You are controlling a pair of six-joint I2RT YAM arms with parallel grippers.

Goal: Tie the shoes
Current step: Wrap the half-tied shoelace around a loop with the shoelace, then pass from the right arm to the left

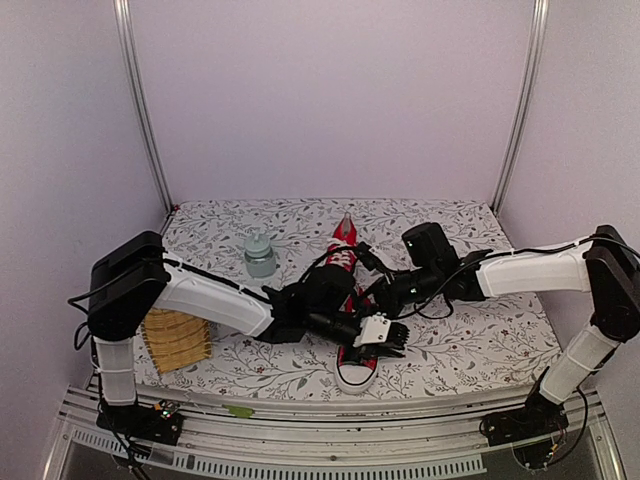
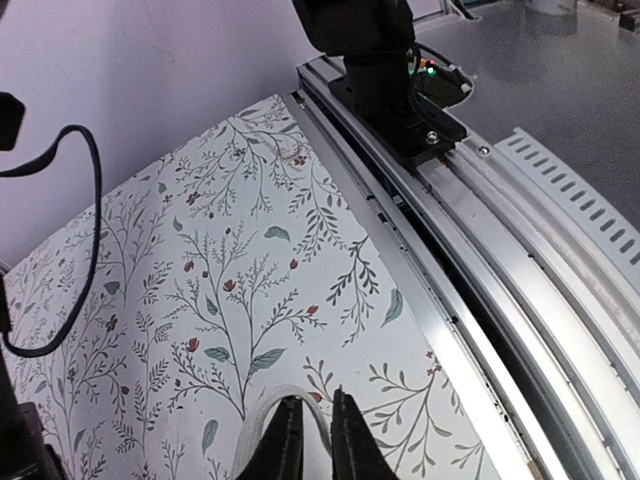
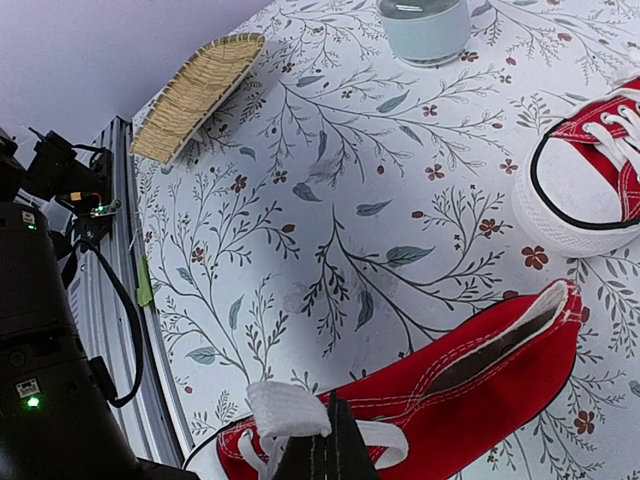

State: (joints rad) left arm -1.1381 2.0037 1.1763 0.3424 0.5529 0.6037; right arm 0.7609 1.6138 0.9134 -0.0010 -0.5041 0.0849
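Observation:
Two red sneakers with white laces lie mid-table. The near shoe (image 1: pixel 356 368) points its white toe cap at the front edge, and the far shoe (image 1: pixel 345 238) lies behind it. Both arms meet over the near shoe. My left gripper (image 1: pixel 398 337) is nearly shut on a white lace loop (image 2: pixel 262 415); the loop arches over one fingertip and runs down between the fingers (image 2: pixel 350 440). My right gripper (image 3: pixel 335 450) is shut on a folded white lace (image 3: pixel 285 405) just above the near shoe (image 3: pixel 480 385). The far shoe's toe (image 3: pixel 585 185) shows at the right.
A pale glass jar (image 1: pixel 260 254) stands at the back left, also in the right wrist view (image 3: pixel 425 25). A woven straw mat (image 1: pixel 177 340) lies at the front left. The metal rail (image 2: pixel 520 290) runs along the table's front edge.

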